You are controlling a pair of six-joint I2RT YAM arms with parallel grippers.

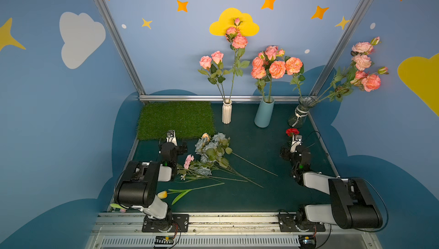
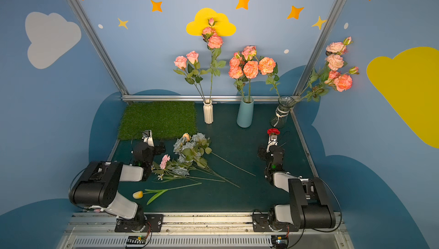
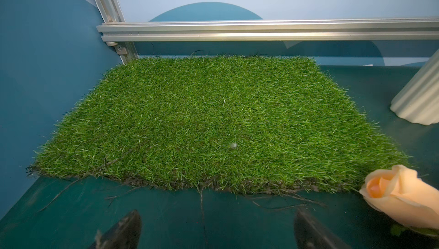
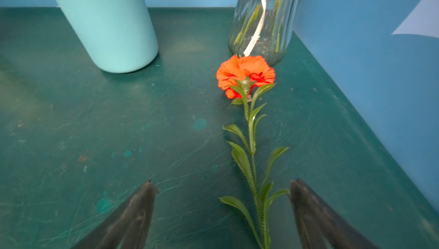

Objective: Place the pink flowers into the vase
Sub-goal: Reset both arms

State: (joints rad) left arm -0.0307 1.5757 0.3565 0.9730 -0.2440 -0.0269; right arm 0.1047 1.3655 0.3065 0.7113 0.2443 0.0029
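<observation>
Three vases were ranged along the back of the surface (image 1: 249, 195), and the pink flowers (image 1: 277, 69) were seen standing in all of them: the white ribbed vase (image 1: 226, 113), the light blue vase (image 1: 264, 116) and the glass vase (image 1: 298, 117). One more pink ruffled bloom (image 1: 188, 161) was seen lying on the surface just beside the left arm, at the edge of a heap of grey-blue roses (image 1: 210, 148), with its stem lost among theirs.

The left gripper (image 3: 217, 214) was held low at the near edge of the grass mat (image 3: 213, 117), its jaws spread wide and empty. The right gripper (image 4: 222, 183) was held with jaws equally wide, and the stem of the red carnation (image 4: 245, 74) lay between them, apparently untouched.

Two risks were judged to follow. If the right jaws were closed where they stood, the wrong flower would be taken. If the loose pink bloom were lifted, the tangled grey-blue stems might be dragged along with it. The glass vase, whose stems leaned far outward, might also be tipped by a careless insertion.
</observation>
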